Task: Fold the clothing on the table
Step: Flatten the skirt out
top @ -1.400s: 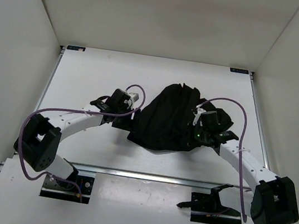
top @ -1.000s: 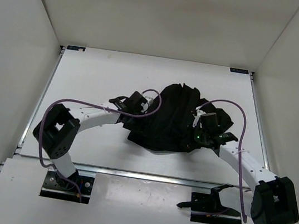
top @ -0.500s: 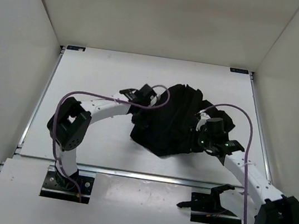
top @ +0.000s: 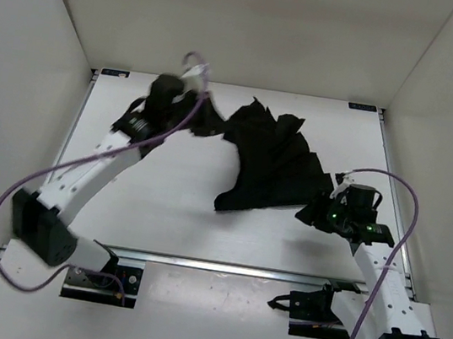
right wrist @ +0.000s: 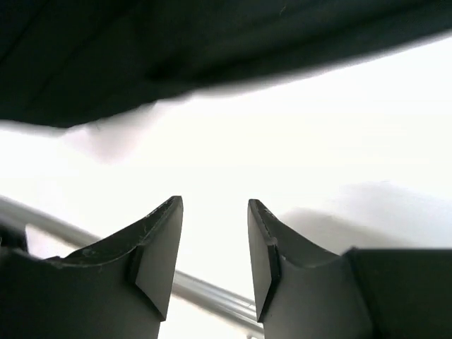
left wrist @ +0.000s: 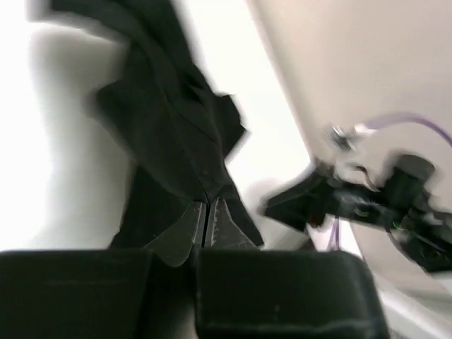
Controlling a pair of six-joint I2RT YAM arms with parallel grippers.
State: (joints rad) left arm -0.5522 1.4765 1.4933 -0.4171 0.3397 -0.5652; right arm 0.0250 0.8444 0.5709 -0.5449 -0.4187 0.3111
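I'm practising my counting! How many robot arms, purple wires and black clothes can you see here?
White-and-black robot arms: 2, the left arm and the right arm
Thin purple cables: 2, the left cable and the right cable
Black pleated fabric garment: 1
Total: 5

The black clothing [top: 272, 163], soft and ridged with pleats, hangs from the left gripper over the matte white counter [top: 145, 200], a little toward 2 o'clock from the middle. One narrow corner stretches toward 11 o'clock and a pointed hem reaches toward 6 o'clock.
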